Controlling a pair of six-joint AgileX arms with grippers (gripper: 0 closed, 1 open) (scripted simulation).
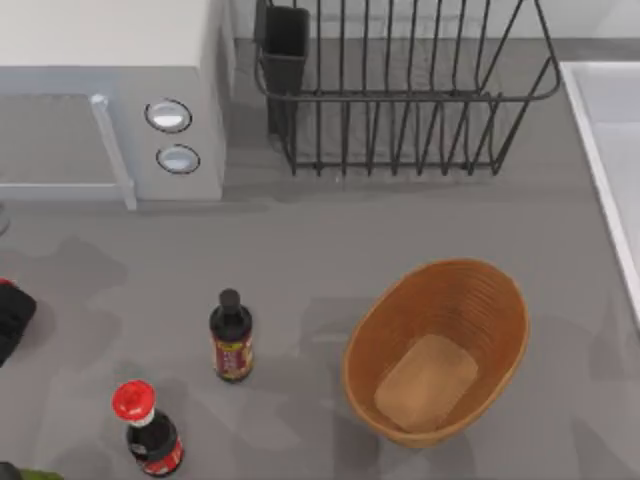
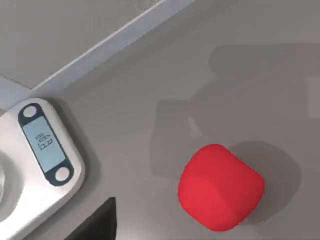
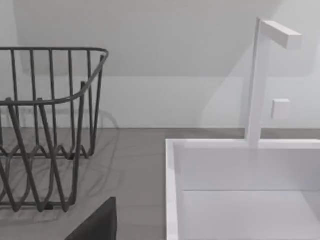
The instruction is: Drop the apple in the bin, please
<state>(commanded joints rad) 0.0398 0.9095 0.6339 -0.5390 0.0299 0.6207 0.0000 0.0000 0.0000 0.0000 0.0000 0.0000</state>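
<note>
The apple [image 2: 220, 192], a plain bright red ball, lies on the grey table in the left wrist view, close under my left wrist and apart from it. A sliver of red [image 1: 4, 284] shows at the top view's left edge, just above my left arm's dark body [image 1: 12, 318]. The bin [image 1: 437, 350], an oval orange-brown wicker basket with a tan bottom, stands empty at the front right of centre. A dark part of my right gripper [image 3: 95, 222] shows in the right wrist view, which faces the sink.
A white scale [image 2: 40, 165] lies near the apple. Left of the bin stand a black-capped bottle [image 1: 231, 337] and a red-capped bottle [image 1: 150, 430]. At the back are a white microwave [image 1: 110, 100] and a black wire dish rack [image 1: 400, 90]. A white sink [image 1: 610, 150] lines the right edge.
</note>
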